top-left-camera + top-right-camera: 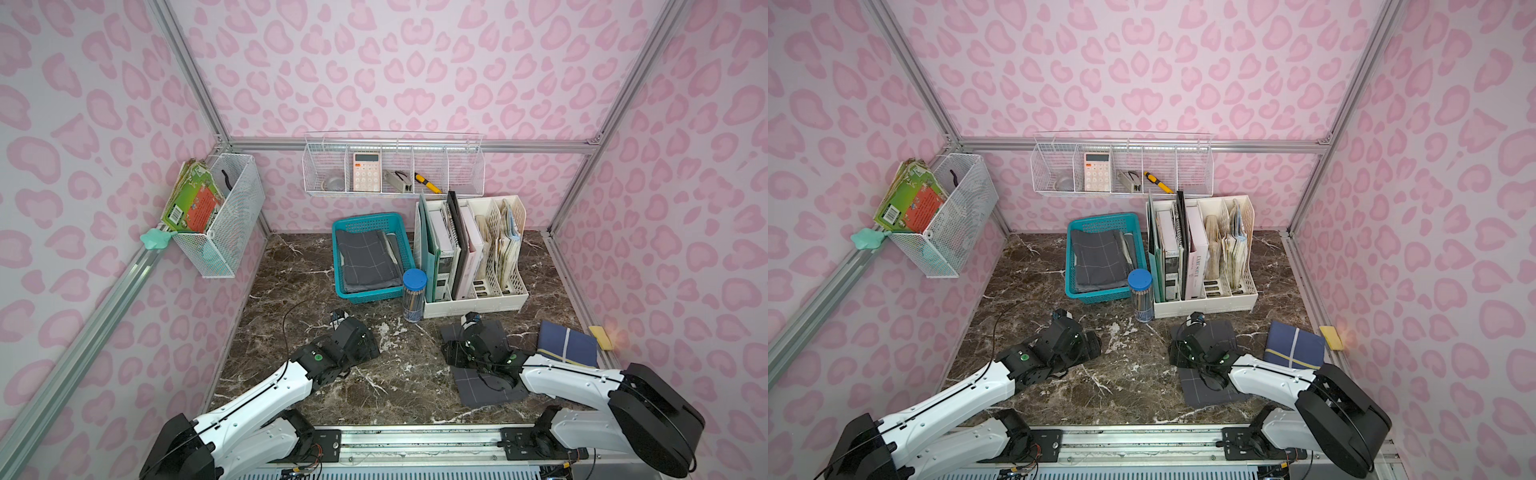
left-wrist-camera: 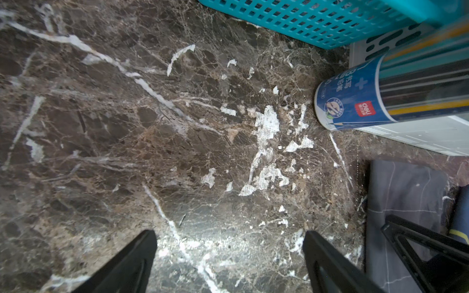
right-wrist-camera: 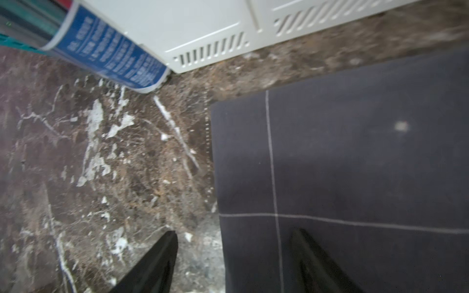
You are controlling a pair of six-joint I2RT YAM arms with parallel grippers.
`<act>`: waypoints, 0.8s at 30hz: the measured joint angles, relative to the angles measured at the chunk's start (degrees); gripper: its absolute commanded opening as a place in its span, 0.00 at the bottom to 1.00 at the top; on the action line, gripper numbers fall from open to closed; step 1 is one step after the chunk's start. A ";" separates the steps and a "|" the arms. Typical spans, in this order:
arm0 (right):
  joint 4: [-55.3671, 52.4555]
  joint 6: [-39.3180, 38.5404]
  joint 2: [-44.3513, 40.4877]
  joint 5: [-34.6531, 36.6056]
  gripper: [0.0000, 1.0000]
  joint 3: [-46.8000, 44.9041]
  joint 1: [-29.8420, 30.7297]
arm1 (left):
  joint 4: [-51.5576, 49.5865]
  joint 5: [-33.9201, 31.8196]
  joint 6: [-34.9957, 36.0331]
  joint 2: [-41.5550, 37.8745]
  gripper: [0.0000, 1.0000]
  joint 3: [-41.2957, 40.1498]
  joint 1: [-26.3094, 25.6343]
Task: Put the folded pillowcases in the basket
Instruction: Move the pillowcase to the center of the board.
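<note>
My right gripper [image 3: 236,232] is spread, straddling the folded pillowcase [image 3: 355,165] edge below me; nothing gripped. The basket [image 1: 365,297], ahead-left, holds a folded cloth [image 1: 365,259]. I judge pickup and transfer outstanding.

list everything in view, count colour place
table: 1, brown marble
basket: 1, teal, back of table
stacked cloth: count unclear, dark grey, in basket
pillowcase: 1, dark grey, flat under right arm
navy cloth: 1, folded, beside pillowcase
block: 1, yellow, table's right edge
file rack: 1, cream, right of basket
pencil tube: 1, blue lid, before file rack
wire baskets: 2, white, on walls, holding small items
left gripper: 1, black, fingers apart over bare table
right gripper: 1, black, fingers apart astride pillowcase edge
</note>
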 measured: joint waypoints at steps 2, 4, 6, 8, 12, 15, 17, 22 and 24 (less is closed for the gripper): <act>1.38 1.11 1.86 -1.14 0.74 1.25 2.03 | 0.02 0.11 -0.42 0.48 0.95 -0.11 0.00; 1.88 1.99 3.63 -2.16 0.74 3.10 4.48 | 0.04 0.13 -0.90 0.79 0.95 -0.11 0.02; 1.75 2.78 4.35 -2.62 0.75 5.25 6.21 | 0.02 0.15 -0.96 0.96 0.95 -0.17 0.02; 1.53 2.69 3.34 -2.01 0.75 6.75 6.62 | 0.02 0.37 -1.07 1.14 0.95 -0.17 0.00; -2.69 1.40 -1.46 1.77 0.75 6.99 4.59 | 0.04 1.29 -1.07 1.53 0.95 -0.37 -0.04; -6.29 -0.07 -5.57 5.38 0.75 5.81 2.14 | 0.31 1.84 -1.09 2.32 0.95 -0.39 -0.39; -9.16 -1.20 -7.89 6.91 0.75 4.31 0.26 | 0.55 2.29 -1.11 3.28 0.95 -0.11 -0.87; -13.14 -3.19 -10.36 6.67 0.75 0.94 -0.94 | 2.05 2.23 -1.38 5.46 0.95 1.07 -2.67; -13.94 -3.23 -9.84 4.90 0.75 0.00 -0.96 | 2.71 2.08 -1.57 6.19 0.95 1.31 -3.32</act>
